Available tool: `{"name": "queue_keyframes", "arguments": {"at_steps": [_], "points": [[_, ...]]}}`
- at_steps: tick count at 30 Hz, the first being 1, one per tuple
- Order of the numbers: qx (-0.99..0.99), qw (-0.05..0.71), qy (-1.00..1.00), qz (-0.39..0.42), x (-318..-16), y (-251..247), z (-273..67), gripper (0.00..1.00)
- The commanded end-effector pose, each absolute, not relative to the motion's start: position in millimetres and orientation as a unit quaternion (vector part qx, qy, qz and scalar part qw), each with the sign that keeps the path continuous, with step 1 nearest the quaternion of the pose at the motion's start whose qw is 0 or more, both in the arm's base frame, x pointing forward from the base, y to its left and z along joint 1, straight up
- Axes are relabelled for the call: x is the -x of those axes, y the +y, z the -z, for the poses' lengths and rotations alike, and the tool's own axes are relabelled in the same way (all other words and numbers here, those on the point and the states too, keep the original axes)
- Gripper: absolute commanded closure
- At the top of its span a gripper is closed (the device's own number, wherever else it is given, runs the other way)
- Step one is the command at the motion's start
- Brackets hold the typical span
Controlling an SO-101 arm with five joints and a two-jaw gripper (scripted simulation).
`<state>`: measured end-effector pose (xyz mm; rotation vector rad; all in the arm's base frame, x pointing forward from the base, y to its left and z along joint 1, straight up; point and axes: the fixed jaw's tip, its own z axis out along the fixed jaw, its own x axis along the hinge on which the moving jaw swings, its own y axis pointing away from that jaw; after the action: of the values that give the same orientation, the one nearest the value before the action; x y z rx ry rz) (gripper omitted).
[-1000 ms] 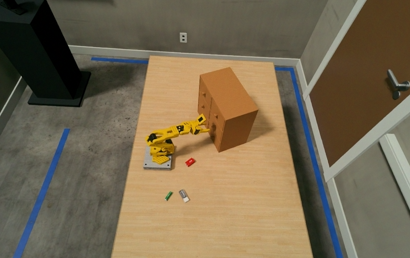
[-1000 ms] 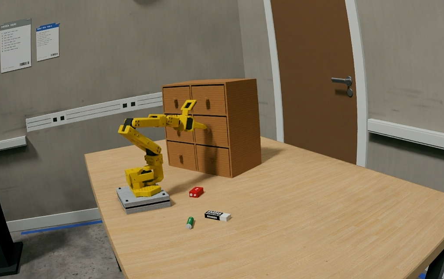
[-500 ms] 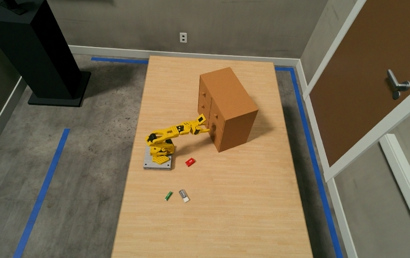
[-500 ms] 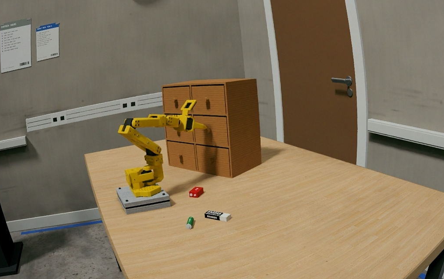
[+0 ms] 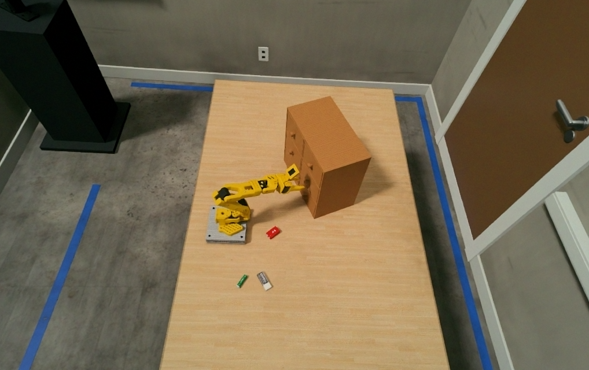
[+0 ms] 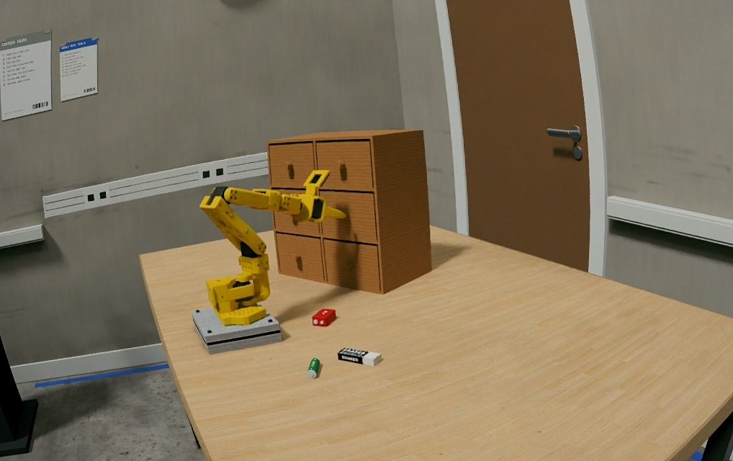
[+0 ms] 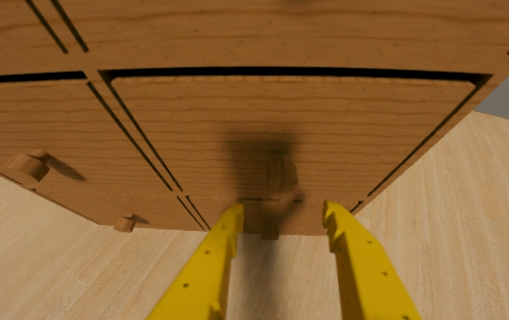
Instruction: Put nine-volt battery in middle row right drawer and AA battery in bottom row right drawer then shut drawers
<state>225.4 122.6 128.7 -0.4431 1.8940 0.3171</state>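
Right now the gripper hovers in front of the chest, its fingers moderately apart with nothing between them, facing the right drawer of the middle row. That drawer's knob lies in shadow beyond the fingertips in the wrist view (whether either finger touches it, I can't tell). The right drawer of the bottom row sits below, and both it and the middle one look shut. Neither battery is in the chest: the red nine-volt battery lies on the table, near the arm's grey base plate, its two round terminals showing in the exterior view. The green AA battery lies on its side on the table, farther from the chest than the nine-volt. Near the AA, but apart from it, is an eraser in a black-and-white sleeve, one white end bare.
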Motion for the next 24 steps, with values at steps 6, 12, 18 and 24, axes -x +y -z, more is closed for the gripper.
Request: {"name": "queue_keyframes", "arguments": {"at_steps": [6, 12, 18, 24], "points": [[0.182, 0.558, 0.798, -0.135, -238.7, 127.3, -126.8, 0.79], [0.182, 0.558, 0.798, -0.135, -241.4, 128.7, -125.2, 0.79], [0.182, 0.558, 0.798, -0.135, -241.4, 128.7, -125.2, 0.79], [0.183, 0.558, 0.798, -0.135, -246.5, 131.5, -121.6, 0.79]]}}
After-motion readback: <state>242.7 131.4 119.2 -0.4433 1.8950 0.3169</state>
